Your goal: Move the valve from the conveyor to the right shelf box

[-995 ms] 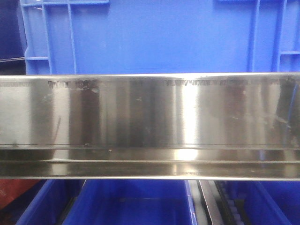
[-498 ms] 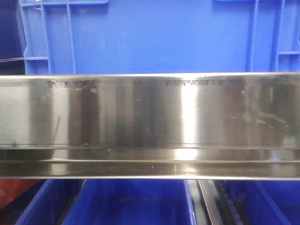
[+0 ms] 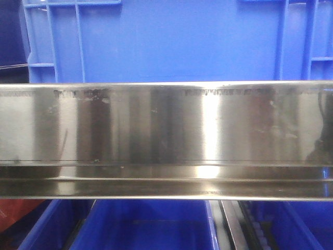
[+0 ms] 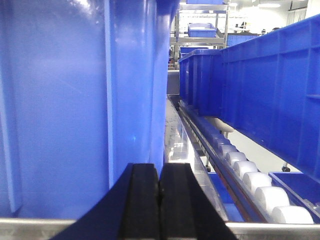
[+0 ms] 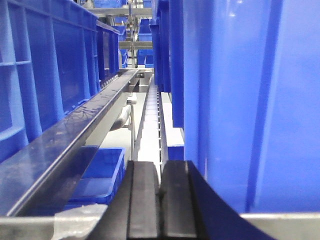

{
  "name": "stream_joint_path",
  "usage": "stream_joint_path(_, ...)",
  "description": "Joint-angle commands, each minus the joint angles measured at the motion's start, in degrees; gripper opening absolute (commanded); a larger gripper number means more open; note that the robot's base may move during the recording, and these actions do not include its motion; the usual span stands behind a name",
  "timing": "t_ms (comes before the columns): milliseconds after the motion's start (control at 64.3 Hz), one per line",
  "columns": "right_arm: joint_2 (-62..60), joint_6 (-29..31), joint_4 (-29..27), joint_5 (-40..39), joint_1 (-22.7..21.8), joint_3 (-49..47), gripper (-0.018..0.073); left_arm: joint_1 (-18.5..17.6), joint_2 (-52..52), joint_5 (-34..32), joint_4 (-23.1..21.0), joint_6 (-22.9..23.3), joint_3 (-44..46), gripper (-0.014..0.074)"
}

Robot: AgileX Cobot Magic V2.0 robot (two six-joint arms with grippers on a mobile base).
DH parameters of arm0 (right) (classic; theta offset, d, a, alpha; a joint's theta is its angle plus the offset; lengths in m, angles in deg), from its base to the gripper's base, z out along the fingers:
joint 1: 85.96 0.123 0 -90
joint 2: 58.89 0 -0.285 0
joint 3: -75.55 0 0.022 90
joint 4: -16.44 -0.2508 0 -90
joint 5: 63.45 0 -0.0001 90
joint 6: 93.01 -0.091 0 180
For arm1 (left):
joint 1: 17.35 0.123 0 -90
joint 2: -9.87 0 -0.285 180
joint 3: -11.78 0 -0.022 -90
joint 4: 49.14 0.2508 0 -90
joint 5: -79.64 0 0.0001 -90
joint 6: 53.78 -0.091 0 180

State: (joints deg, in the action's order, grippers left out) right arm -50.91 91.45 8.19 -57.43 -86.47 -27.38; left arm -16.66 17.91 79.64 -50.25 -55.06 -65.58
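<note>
No valve shows in any view, so where it lies cannot be told. It is not in either gripper. The pictures fit two stories: the valve may be waiting on the conveyor out of sight, or it may already sit inside a shelf box where no camera can look. How much is done and how much is left cannot be settled.

The left gripper (image 4: 159, 200) sits at 6 o'clock in its own view. Its two black fingers (image 4: 142, 200) are pressed together with only a thin line between them, and they hold nothing. The right gripper (image 5: 161, 205) looks the same, at 6 o'clock in its view: closed tight and empty.

In the front view a wide metal rail (image 3: 166, 140) runs from 9 o'clock to 3 o'clock. It is shiny and smooth, with small scratches and bright streaks of light. Above it, at 12 o'clock, stands a big blue crate (image 3: 171, 41) made of hard plastic with raised ribs. More blue bins (image 3: 145, 224) sit below at 6 o'clock.

In the left wrist view a tall blue wall (image 4: 75, 100) fills 9 o'clock, flat and glossy. At 4 o'clock a row of round white rollers (image 4: 255, 185) runs away from the camera, under a long blue box (image 4: 270, 90) at 3 o'clock.

In the right wrist view a dark glossy rail (image 5: 65, 145) slants at 8 o'clock, and a smooth blue crate side (image 5: 250, 100) fills 3 o'clock.
</note>
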Motion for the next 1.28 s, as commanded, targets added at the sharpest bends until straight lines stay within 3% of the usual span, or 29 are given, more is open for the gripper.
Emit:
stream_joint_path(0,-0.19,-0.07,-0.13,-1.85,-0.37,0.14,-0.0155,0.32,-0.25,-1.34,-0.35,0.5,0.14,-0.0111)
stream_joint_path(1260,-0.19,-0.07,-0.13,-1.85,-0.37,0.14,-0.0155,0.32,-0.25,-1.34,-0.35,0.5,0.14,-0.0111)
